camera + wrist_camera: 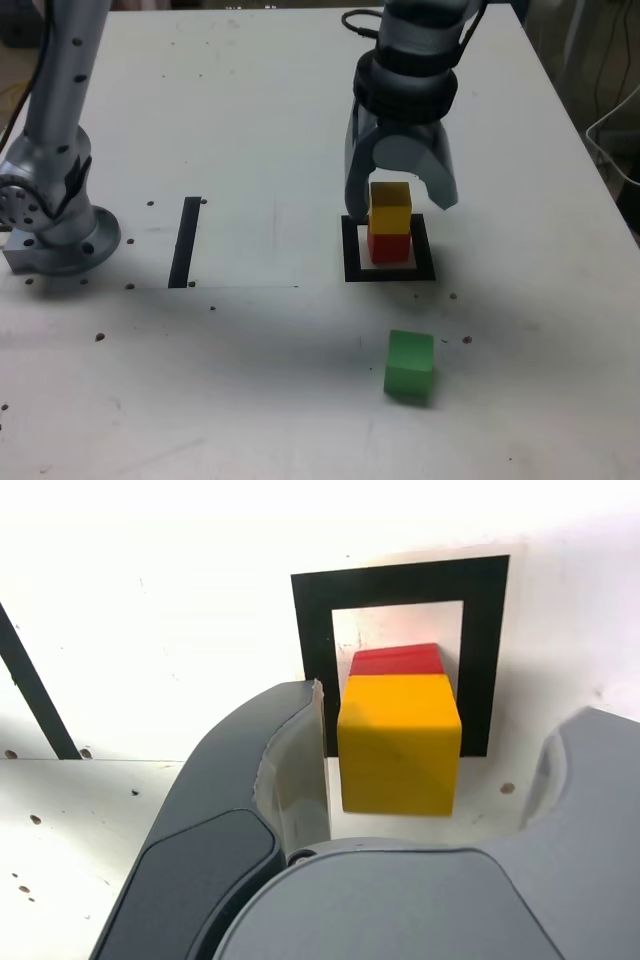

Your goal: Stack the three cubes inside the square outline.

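Two of three cubes stacked: the yellow cube [390,207] sits on the red cube [388,246] inside the square outline [352,270]. The gripper [400,195] straddles the stack, jaws apart, gripping nothing. The green cube [410,366] remains outside the outline, nearer the camera, unstacked.

**Lighting and picture quality**

Exterior view: soft, slightly blurred. Bench [250,130] bright at the far side, dimmer near the camera, with a broad grey shadow across the middle. Wrist view: upper bench overexposed to near white; claw [435,770] close to the lens, soft-edged; yellow cube [400,745] fairly sharp.
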Available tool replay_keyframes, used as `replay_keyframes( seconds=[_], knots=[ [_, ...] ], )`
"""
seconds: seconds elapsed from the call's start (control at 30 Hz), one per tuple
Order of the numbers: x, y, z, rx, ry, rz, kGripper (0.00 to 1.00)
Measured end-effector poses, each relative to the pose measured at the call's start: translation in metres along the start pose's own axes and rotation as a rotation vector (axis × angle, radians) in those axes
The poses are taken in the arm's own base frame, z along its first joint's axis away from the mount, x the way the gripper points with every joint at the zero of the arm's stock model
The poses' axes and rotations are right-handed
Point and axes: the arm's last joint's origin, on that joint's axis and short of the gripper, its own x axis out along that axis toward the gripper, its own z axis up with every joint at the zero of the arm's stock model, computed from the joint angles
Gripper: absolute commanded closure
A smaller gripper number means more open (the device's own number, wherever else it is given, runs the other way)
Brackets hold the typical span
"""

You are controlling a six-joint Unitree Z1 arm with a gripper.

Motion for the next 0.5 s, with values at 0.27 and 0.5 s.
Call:
replay_keyframes(
  seconds=[0.27, 0.5],
  knots=[
    [-0.024, -0.015, -0.018, 0.052, -0.050, 0.025, 0.01],
    [-0.026, -0.037, -0.025, 0.063, -0.050, 0.033, 0.01]
  ],
)
